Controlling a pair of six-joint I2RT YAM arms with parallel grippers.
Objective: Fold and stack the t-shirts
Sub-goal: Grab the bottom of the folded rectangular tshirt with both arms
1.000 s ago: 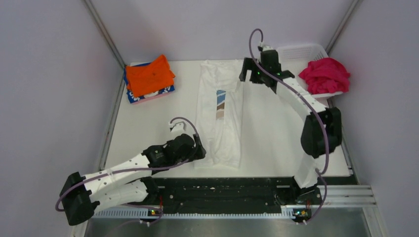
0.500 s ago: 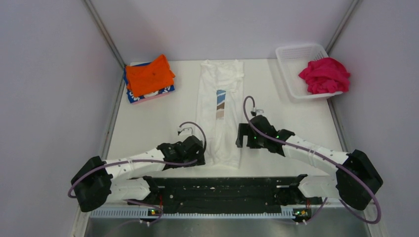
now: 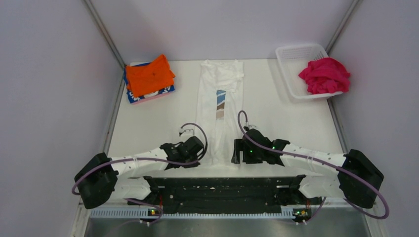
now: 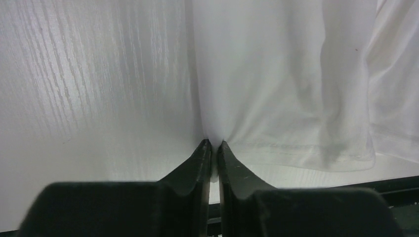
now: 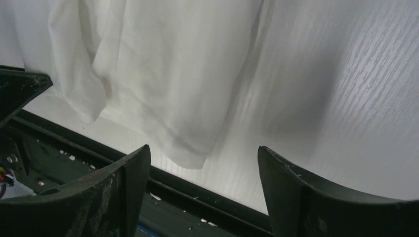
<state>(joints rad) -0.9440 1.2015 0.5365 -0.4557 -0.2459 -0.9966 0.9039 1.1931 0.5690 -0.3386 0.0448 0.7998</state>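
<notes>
- The table [image 3: 148, 123] is white with a faint wood grain, closed in by pale lilac-grey walls [image 3: 49, 74] with metal posts in the far corners. A black rail [image 3: 222, 188] runs along the near edge, between the arm bases.
- The white t-shirt [image 3: 221, 113] lies flat in the middle of the table, folded into a narrow strip. Its long axis runs from the near edge to the far wall, with the hem nearest the arms and the neck end far. The blue and brown print faces up about midway along it.
- The left gripper [image 4: 213, 145] is at the hem's left corner. Its fingers are pressed together on a pinch of the cloth edge.
- The right gripper [image 5: 202, 150] is low at the hem's right corner. Its fingers are spread wide with nothing in their grasp, and the corner of the cloth lies just ahead between them.
- In the far left corner the orange t-shirt [image 3: 148, 75] lies folded on top of the blue-patterned t-shirt [image 3: 168, 91].
- In the far right corner the magenta t-shirt [image 3: 324, 75] is bunched in the white basket [image 3: 295, 50], spilling over its right rim.
</notes>
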